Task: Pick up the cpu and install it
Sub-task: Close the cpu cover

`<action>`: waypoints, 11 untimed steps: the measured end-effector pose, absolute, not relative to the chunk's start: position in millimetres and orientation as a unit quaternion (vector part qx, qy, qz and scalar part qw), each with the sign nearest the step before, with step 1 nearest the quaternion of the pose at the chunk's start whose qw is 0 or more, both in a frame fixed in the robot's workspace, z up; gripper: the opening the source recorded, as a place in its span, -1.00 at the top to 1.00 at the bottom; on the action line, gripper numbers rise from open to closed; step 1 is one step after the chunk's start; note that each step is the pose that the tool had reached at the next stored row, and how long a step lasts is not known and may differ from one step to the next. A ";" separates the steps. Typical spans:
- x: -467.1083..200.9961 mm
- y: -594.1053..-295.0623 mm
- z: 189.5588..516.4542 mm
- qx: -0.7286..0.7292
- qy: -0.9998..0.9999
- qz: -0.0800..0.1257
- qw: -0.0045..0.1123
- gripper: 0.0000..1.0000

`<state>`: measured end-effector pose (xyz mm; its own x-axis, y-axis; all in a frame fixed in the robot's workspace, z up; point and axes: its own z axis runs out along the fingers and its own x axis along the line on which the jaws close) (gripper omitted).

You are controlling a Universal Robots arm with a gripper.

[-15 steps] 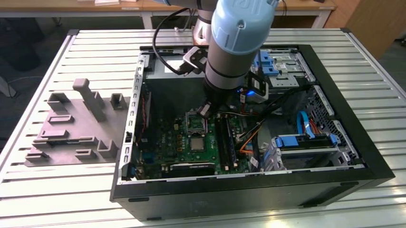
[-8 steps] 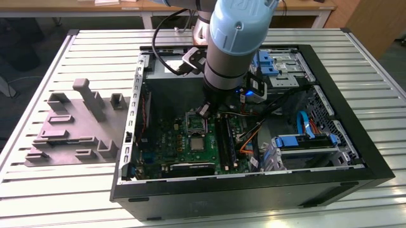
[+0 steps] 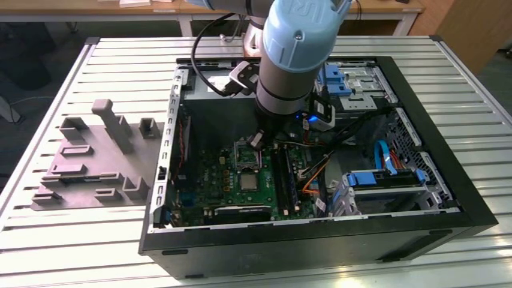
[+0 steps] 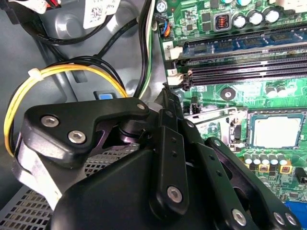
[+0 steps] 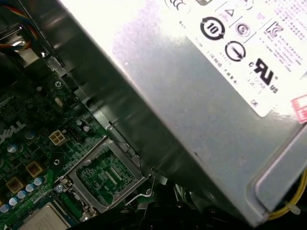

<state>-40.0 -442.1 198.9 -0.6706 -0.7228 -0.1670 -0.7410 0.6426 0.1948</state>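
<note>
Arm is down inside the open PC case, wrist over the upper part of the motherboard in the exterior view, next to the socket with its open metal frame. Gripper sits right by that socket; can't tell how far the pincer is open or whether it has hold of anything, since the black linkage blocks the tips in the second wrist view. The cpu lies flat in the socket on the motherboard, just below its open metal frame in the exterior view, apart from the gripper. It also shows in the second wrist view as a pale square in a frame, beside the RAM slots, and at the picture edge in the first wrist view. First wrist view has the socket frame close to the big grey box with the white label. Yellow cable loop runs near the gripper body. Grey fixture plate lies on the slatted table, at the exterior view's left of the case.
</note>
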 end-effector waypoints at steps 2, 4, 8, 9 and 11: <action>-40.8 -442.1 198.4 -0.404 0.905 0.124 0.037 0.79; -41.1 -442.0 198.3 -0.404 0.905 0.124 0.037 0.79; -41.5 -441.7 198.3 -0.404 0.906 0.122 0.035 0.79; -41.6 -441.6 198.4 -0.404 0.906 0.120 0.034 0.79; -41.7 -440.9 198.5 -0.404 0.907 0.115 0.031 0.79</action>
